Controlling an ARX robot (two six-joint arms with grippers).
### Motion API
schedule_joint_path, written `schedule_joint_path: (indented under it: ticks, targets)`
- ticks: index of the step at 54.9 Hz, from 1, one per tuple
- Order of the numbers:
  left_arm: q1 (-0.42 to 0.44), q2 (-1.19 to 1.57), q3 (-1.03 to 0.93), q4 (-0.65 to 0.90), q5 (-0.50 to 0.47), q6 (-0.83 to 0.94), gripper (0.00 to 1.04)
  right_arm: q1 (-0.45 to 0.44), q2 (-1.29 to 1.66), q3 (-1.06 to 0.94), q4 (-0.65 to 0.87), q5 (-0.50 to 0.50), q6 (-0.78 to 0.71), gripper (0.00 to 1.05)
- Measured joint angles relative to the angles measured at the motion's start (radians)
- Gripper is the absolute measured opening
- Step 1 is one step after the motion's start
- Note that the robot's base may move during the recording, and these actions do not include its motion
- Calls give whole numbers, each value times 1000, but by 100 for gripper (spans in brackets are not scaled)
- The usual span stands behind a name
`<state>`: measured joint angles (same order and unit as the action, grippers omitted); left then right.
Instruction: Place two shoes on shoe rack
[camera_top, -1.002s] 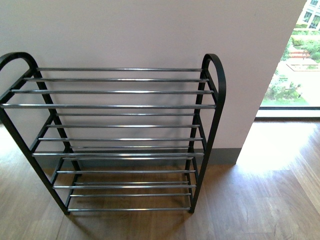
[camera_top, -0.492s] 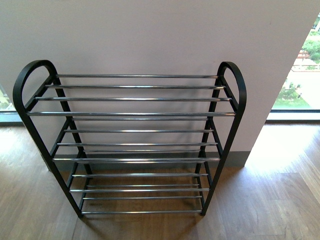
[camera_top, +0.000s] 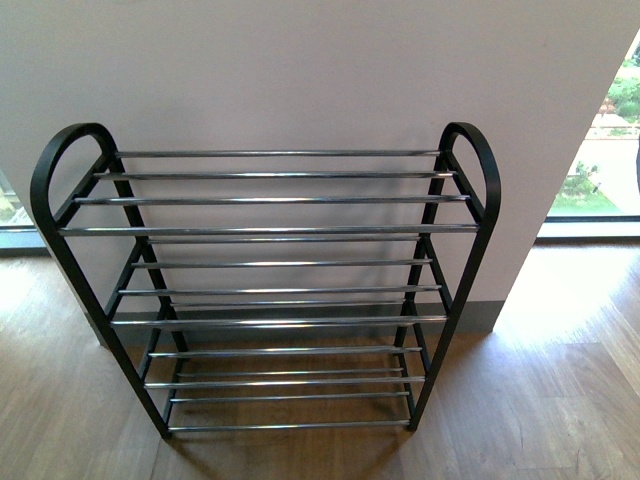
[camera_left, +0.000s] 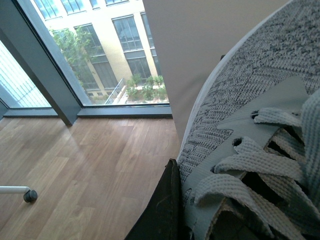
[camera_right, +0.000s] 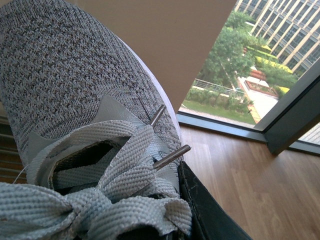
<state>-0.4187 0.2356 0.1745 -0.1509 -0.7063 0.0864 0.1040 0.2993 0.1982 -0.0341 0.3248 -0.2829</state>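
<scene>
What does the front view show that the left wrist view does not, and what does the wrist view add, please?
Only the front view shows the shoe rack, all four tiers bare. Only the left wrist view shows a grey knit sneaker close up, with its laces, and a small castor on the floor. Both show the wooden floor, the pale wall and a window.

Shoe rack (camera_top: 268, 230): black frame with rounded arched ends and four tiers of chrome bars, standing upright on the wood floor against the wall. Left-arm sneaker (camera_left: 250, 100): grey knit upper, pale grey laces, white sole edge, seen close up, raised above the floor. Right-arm sneaker (camera_right: 65, 75): same grey knit and pale laces, toe pointing away from the camera.
</scene>
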Motion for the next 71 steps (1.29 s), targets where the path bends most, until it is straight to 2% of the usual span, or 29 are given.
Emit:
schedule_joint_path:
  ticks: [28,31,35,42,45,54,60,71]
  targets:
    - [0,0,0,0,-2,0,2,0,0,0,0,-3,0,1]
    - [0,0,0,0,-2,0,2,-27,2,5,-23,-98,34,1]
    - [0,0,0,0,-3,0,2,-79,49,16,-11,-305,114,1]
    - [0,0,0,0,-1,0,2,-117,275,92,153,-398,156,1]
    - [0,0,0,0,-2,0,2,-129,402,152,236,-390,156,1]
    - [0,0,0,0,-2,0,2,-130,697,305,340,-372,143,1]
    - [0,0,0,0,-2,0,2,-122,843,383,363,-358,129,1]
    - [0,0,0,0,-2,0,2,-60,1197,663,344,-313,118,1]
